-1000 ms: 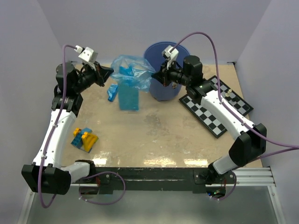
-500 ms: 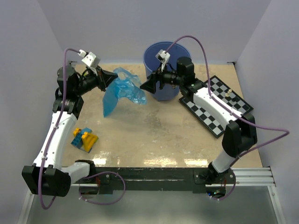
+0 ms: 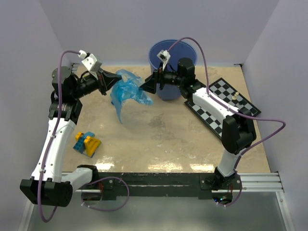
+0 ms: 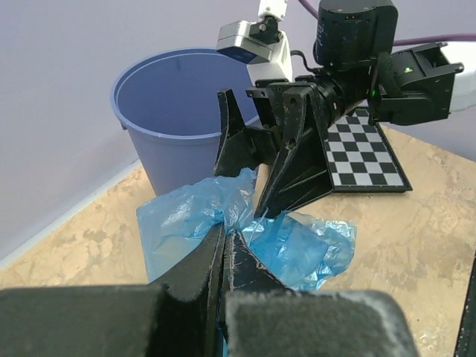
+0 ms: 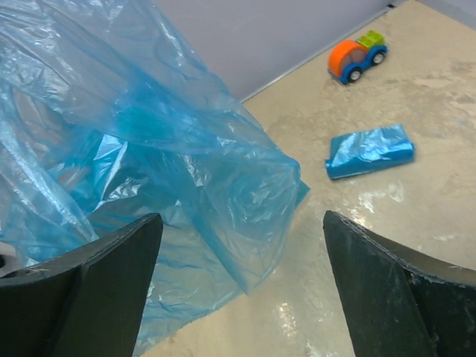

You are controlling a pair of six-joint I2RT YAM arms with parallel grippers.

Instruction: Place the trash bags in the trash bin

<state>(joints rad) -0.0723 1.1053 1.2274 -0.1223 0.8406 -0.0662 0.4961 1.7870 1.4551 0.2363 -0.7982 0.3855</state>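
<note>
Two claws are facing each other across one loose trash bag (image 3: 126, 92), which is hanging in the air between them. The left claw (image 3: 114, 78) is clenching the bag's upper edge, its fingers (image 4: 216, 256) pressing together with blue film caught in the seam. The right claw (image 3: 143, 86) is standing released, jaws spread wide, its tips right at the crumpled film; whether they are touching it, the views are not showing. Directly behind the right claw's wrist the trash bin (image 3: 187, 52) is standing upright, and a chessboard (image 3: 226, 103) is lying beside that arm. Beyond the right claw's spread fingers a folded trash bag (image 5: 370, 151) is lying flat on the table (image 5: 416, 208), with a toy car (image 5: 357, 56) farther off by the wall. Toy blocks (image 3: 86, 143) are sitting well apart from the left claw, beside its arm.
</note>
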